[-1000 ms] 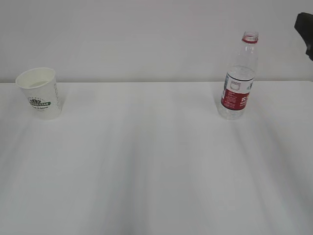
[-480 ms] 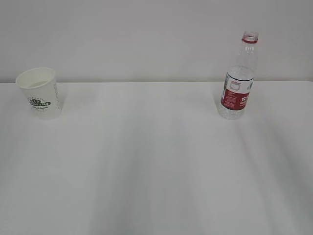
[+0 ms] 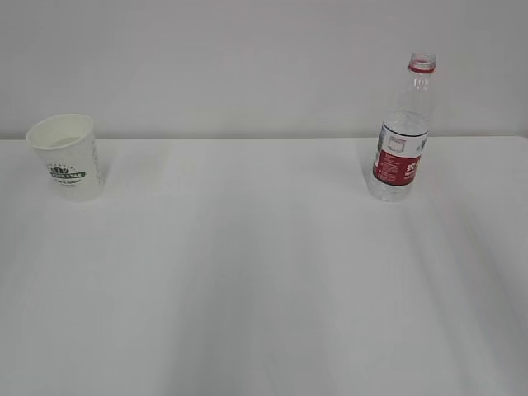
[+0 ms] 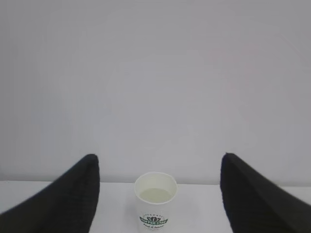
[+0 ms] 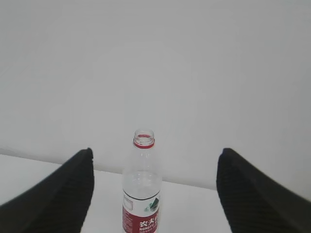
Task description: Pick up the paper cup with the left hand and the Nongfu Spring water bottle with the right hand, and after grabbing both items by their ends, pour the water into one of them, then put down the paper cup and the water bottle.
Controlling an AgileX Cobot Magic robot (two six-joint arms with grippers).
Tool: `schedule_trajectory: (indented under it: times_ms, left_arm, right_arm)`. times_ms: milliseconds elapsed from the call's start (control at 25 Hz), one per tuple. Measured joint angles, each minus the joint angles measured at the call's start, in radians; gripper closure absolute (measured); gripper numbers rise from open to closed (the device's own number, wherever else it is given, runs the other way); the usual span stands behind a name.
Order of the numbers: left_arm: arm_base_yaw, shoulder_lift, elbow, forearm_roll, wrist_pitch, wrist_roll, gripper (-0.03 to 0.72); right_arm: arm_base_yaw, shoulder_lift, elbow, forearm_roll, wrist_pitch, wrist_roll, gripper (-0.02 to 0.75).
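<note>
The paper cup (image 3: 67,157) stands upright on the tabletop (image 3: 264,272) at nine o'clock, water (image 4: 155,195) inside; the Nongfu Spring water bottle (image 3: 403,132) stands at two o'clock. Left hand (image 4: 158,194) and right hand (image 5: 153,194) jaws gape wide, empty.

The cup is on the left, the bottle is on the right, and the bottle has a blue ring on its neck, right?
Nearly. The ring on the water bottle is red, not blue, as the exterior view shows. The paper cup is on the left and the bottle on the right.
</note>
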Motion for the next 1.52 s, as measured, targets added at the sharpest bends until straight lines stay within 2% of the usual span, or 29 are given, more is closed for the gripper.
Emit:
schedule_trajectory:
  times_ms: [1240,1520]
  left_arm:
    - [0.000,-0.002,-0.187,0.000,0.560,0.000,0.127]
    - [0.000,-0.002,-0.190,-0.003,0.682,0.050,0.127]
  right_arm:
    - [0.000,-0.313,0.008,0.000,0.620,0.000,0.147]
    - [0.000,-0.338,-0.026,0.002,0.764,0.000,0.147]
